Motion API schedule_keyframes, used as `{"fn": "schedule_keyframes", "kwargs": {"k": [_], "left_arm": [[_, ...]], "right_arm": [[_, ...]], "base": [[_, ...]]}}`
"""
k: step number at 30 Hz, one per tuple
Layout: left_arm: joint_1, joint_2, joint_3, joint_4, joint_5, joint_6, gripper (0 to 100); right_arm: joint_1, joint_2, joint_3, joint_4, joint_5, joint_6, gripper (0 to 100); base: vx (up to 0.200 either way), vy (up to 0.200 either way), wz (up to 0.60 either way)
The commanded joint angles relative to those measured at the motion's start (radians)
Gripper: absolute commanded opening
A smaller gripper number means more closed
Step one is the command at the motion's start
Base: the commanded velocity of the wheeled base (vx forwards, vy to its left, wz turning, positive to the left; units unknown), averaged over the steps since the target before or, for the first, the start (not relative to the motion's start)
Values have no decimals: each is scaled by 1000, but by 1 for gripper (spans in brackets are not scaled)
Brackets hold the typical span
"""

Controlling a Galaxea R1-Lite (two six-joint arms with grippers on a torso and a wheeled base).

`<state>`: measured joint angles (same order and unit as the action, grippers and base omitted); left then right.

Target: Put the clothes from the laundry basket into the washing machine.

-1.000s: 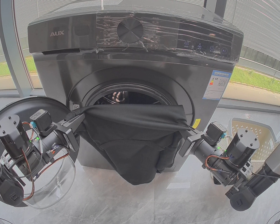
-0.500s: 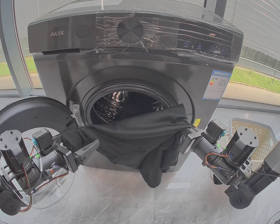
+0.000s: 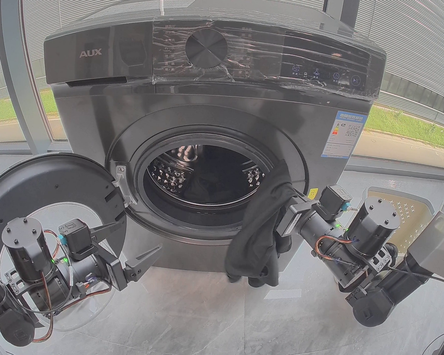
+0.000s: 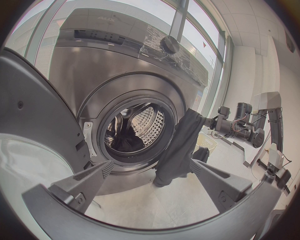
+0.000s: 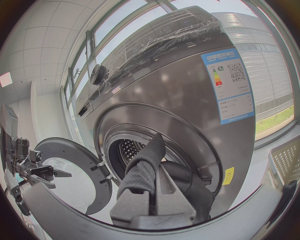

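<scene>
A black garment (image 3: 256, 230) hangs limp in front of the washing machine's (image 3: 209, 92) lower right rim, held at its top corner by my right gripper (image 3: 285, 211), which is shut on it. In the right wrist view the cloth (image 5: 142, 170) bunches over the shut right gripper (image 5: 155, 184). My left gripper (image 3: 132, 247) stands open and empty, low and left of the drum opening (image 3: 204, 176), in front of the swung-open door (image 3: 47, 180). The left wrist view shows the open left gripper (image 4: 150, 167), the hanging garment (image 4: 181, 143) and dark cloth (image 4: 125, 144) inside the drum.
The white laundry basket (image 3: 406, 212) stands on the floor to the right of the machine, behind my right arm. The open door (image 5: 72, 168) juts out on the left. Grey tiled floor (image 3: 209, 318) lies in front. Windows surround the machine.
My left gripper let go of the garment and dropped back down towards me. The cloth, earlier stretched across the opening, now hangs from the right gripper alone, uncovering the drum.
</scene>
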<state>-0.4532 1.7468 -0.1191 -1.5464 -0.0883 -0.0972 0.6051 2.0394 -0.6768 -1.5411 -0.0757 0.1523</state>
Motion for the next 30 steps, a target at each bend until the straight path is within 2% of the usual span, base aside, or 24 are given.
{"fn": "schedule_keyframes", "kwargs": {"k": [1,4,12,20,27,30], "left_arm": [[-2,62,-28,0,4,17,100],[-24,91,-48,0,4,31,100],[-44,209,-146,0,27,21,100],[-84,300,-209,0,27,19,100],[-79,362,-283,0,33,22,100],[-74,376,-310,0,50,21,100]], "right_arm": [[38,32,-27,-1,5,-4,0],[73,38,-46,-1,5,-4,0],[142,58,-99,16,7,-8,0],[166,67,-182,55,8,-10,0],[193,78,-190,52,7,-10,0],[202,78,-191,52,7,-11,0]], "base": [[0,0,0],[0,0,0],[0,0,0],[0,0,0],[0,0,0],[0,0,0]]}}
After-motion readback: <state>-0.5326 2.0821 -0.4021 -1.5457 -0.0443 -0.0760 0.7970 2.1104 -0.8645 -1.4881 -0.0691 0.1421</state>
